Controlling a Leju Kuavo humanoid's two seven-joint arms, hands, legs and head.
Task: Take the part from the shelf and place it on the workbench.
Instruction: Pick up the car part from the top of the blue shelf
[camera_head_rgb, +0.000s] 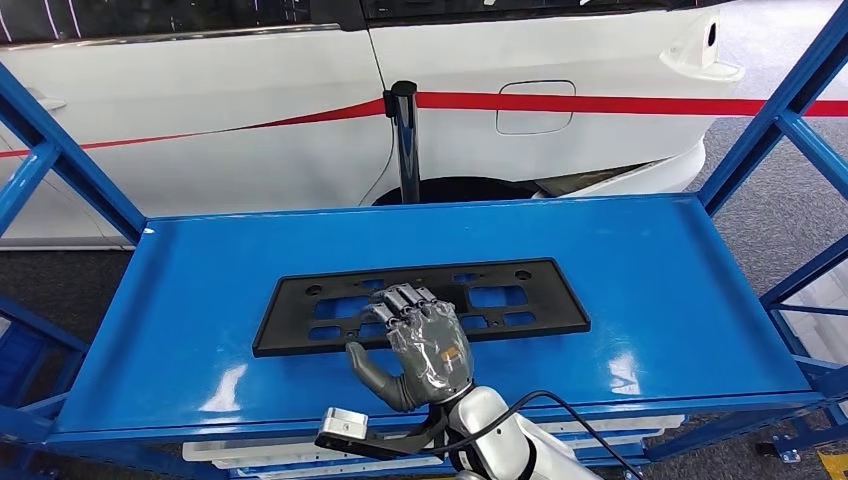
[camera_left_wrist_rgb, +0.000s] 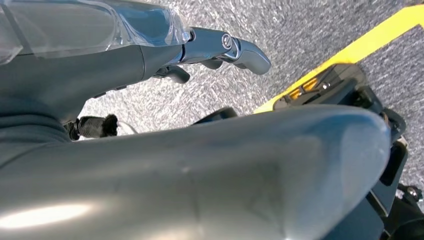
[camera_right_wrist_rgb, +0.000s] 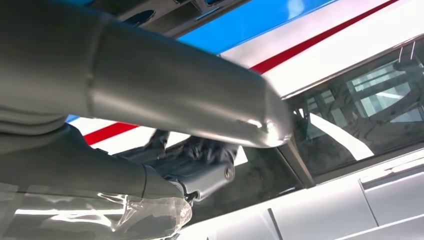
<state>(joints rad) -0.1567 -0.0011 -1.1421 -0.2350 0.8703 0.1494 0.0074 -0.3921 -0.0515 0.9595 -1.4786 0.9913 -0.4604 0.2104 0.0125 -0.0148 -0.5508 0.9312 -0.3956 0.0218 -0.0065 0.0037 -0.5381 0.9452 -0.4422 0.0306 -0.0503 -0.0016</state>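
The black part (camera_head_rgb: 420, 304) lay flat mid-shelf (camera_head_rgb: 650, 290); the right hand (camera_head_rgb: 425, 345) hovered above it, pointing up and not touching it.

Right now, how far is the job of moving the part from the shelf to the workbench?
Judging by this moment, the job is at its start. Done: nothing yet; the right hand is in the air, not yet at the flat black plastic plate holder on the blue metal shelf. In hand: its fingers are in the air, clear of the part. Left: gripping, lifting, carrying and placing on the workbench. The left hand holds nothing.
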